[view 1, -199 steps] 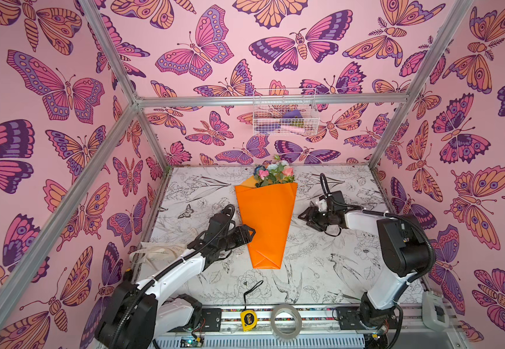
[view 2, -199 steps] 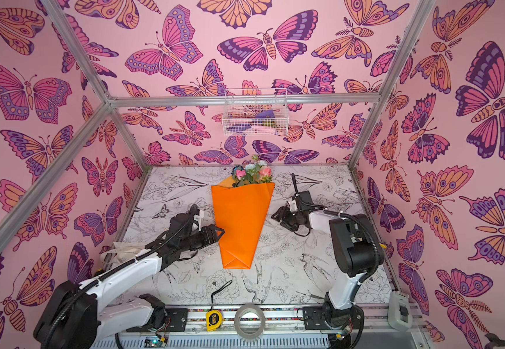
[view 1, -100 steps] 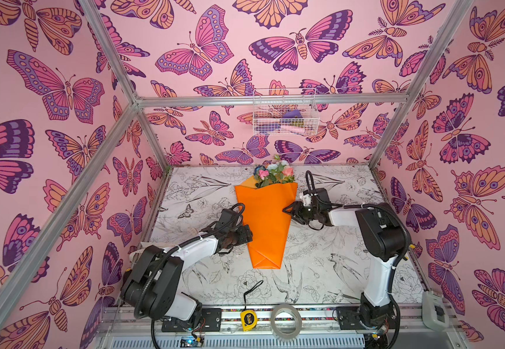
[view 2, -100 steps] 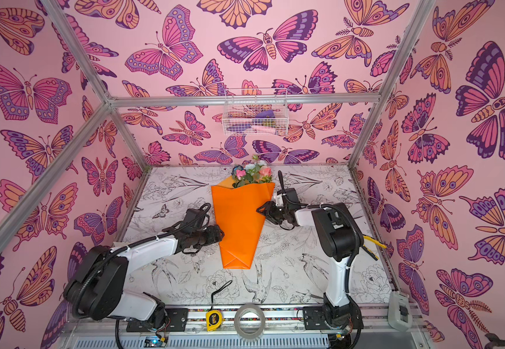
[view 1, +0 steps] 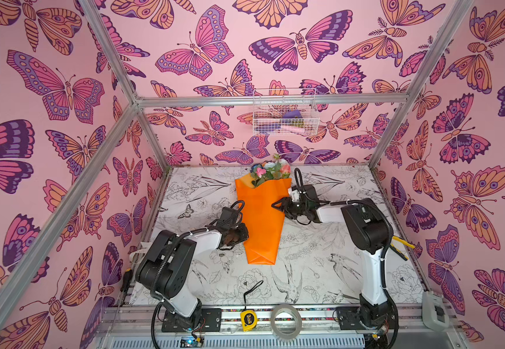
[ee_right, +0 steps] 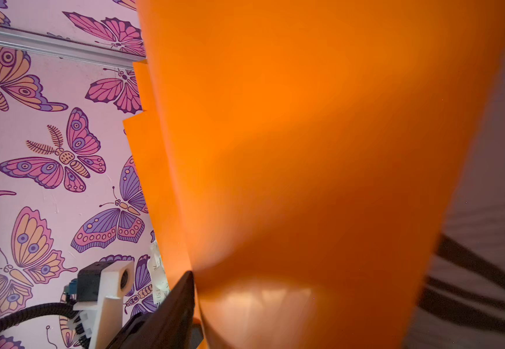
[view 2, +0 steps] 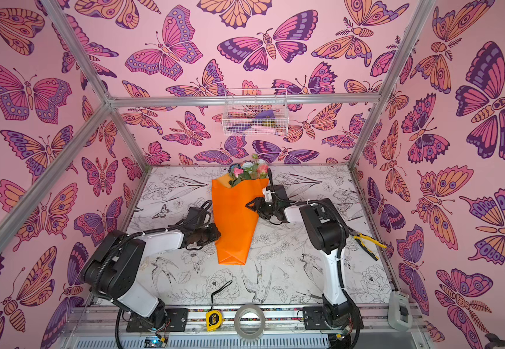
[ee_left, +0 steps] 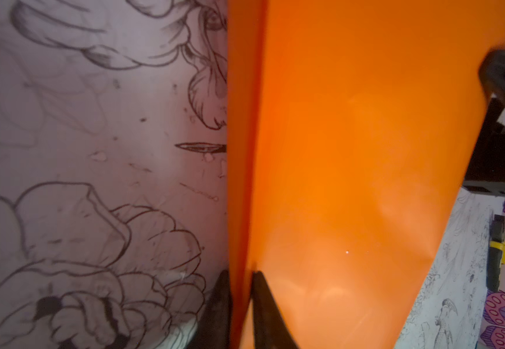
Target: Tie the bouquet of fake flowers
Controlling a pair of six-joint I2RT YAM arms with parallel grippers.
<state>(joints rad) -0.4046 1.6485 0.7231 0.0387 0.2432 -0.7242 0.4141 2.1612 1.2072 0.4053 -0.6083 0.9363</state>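
Two arms at the bouquet of fake flowers (view 1: 261,217).
The left gripper (ee_left: 241,273) pinches its left edge tight; the right gripper (view 1: 277,206) gapes astride the opposite edge.

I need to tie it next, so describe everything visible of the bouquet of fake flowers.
The bouquet of fake flowers lies flat on the table, blooms toward the back wall. Glossy orange paper wraps it in a cone, folded at the narrow near end; pink, peach, white and blue heads with green leaves poke out the wide end. The left gripper pinches its left edge; the right gripper is at its right edge, grip unclear. No tie shows.
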